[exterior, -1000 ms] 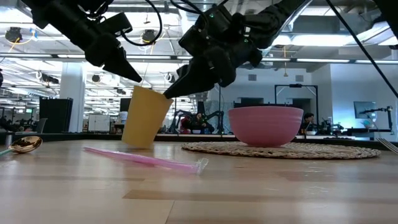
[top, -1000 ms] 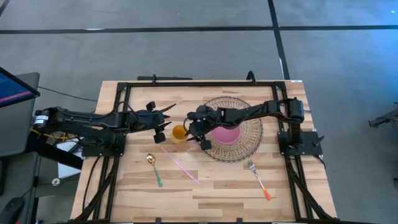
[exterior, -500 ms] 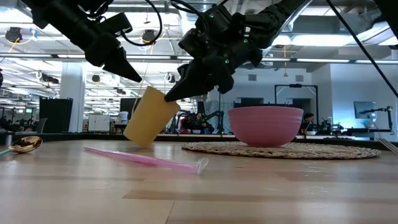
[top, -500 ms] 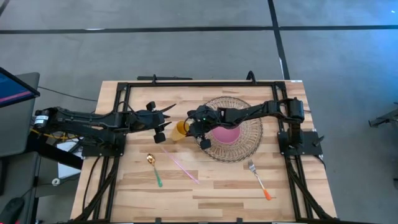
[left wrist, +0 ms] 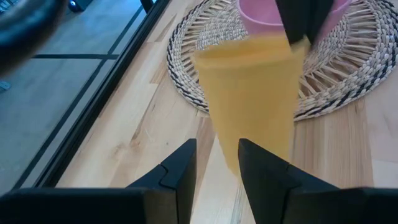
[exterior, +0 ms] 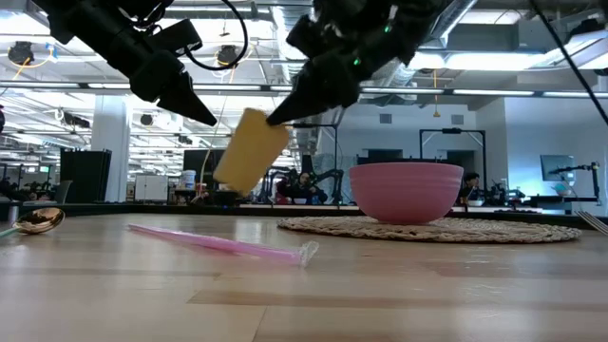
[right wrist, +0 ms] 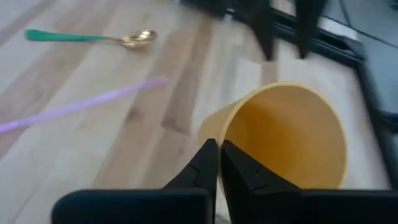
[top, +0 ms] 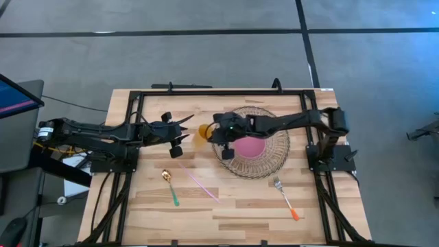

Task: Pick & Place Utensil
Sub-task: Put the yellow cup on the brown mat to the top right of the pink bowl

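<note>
A yellow cup (exterior: 249, 150) hangs tilted above the table, with my right gripper (exterior: 281, 116) shut on it; in the high view the cup (top: 204, 130) is just left of the woven mat (top: 271, 156). My left gripper (top: 182, 134) hovers open beside the cup's left side, touching nothing. In its wrist view the cup (left wrist: 252, 99) fills the space ahead of its fingers. A gold spoon with a green handle (top: 169, 186), a pink straw (top: 199, 182) and a fork with an orange handle (top: 285, 197) lie flat on the table. My right gripper pinches the cup's wall at its rim (right wrist: 214, 134), one finger inside the mouth and one outside. The fingers (exterior: 294, 103) slant down onto the rim from the table's right. The cup is lifted clear, tilted, its base (exterior: 228, 176) hanging lower than the rim.
A pink bowl (top: 248, 147) stands on the round woven mat, right of the cup. A black frame (top: 206, 92) runs along the table's far edge and sides. Bare wood lies between the spoon and the fork near the front edge.
My right gripper has risen and gone toward the table's far edge, taking the yellow cup with it. The cup stood on the table by its base, then tipped over toward the right, and now hangs clear of the wood.
</note>
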